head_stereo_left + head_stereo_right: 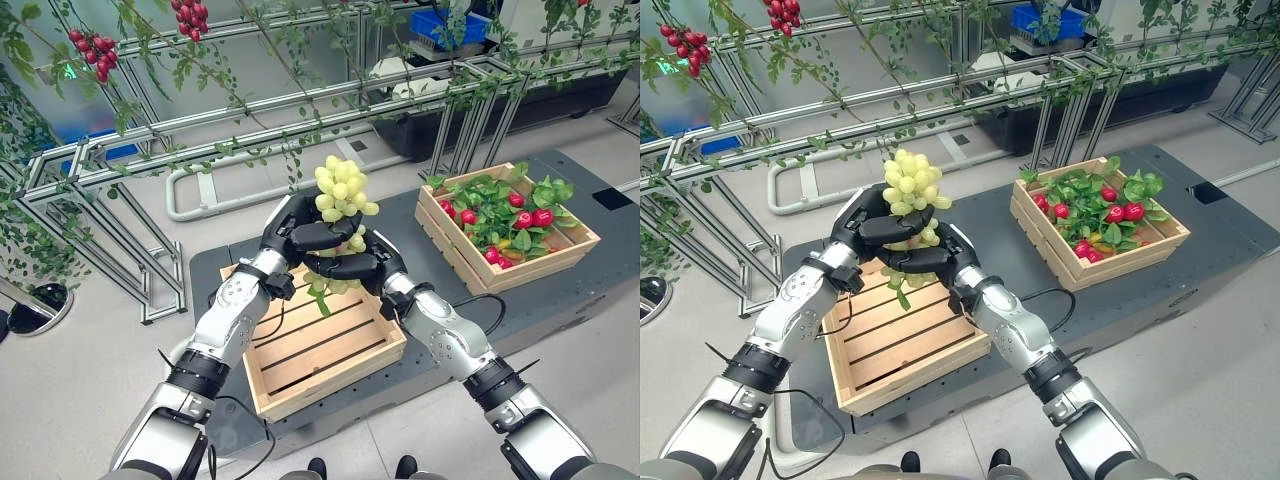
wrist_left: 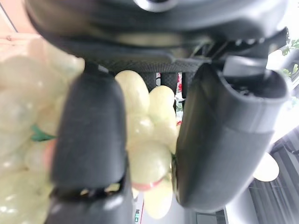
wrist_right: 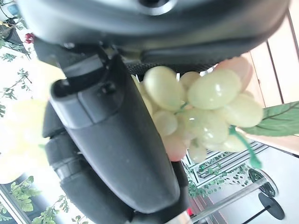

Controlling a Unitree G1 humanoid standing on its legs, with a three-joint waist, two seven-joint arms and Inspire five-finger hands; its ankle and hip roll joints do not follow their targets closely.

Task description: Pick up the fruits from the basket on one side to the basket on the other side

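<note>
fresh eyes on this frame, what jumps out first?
The bunch of green grapes, held up by the left hand above the slatted wooden crate nearest the robot: the left hand curls its fingers round it, and the right hand is closing on it. Next, the second crate off to the right, packed with red fruit and leaves.

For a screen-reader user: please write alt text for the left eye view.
The left robot hand clasps a bunch of green grapes, the right one closing on it, above a wooden crate. To the right, a second crate holds red fruit among leaves.
</note>
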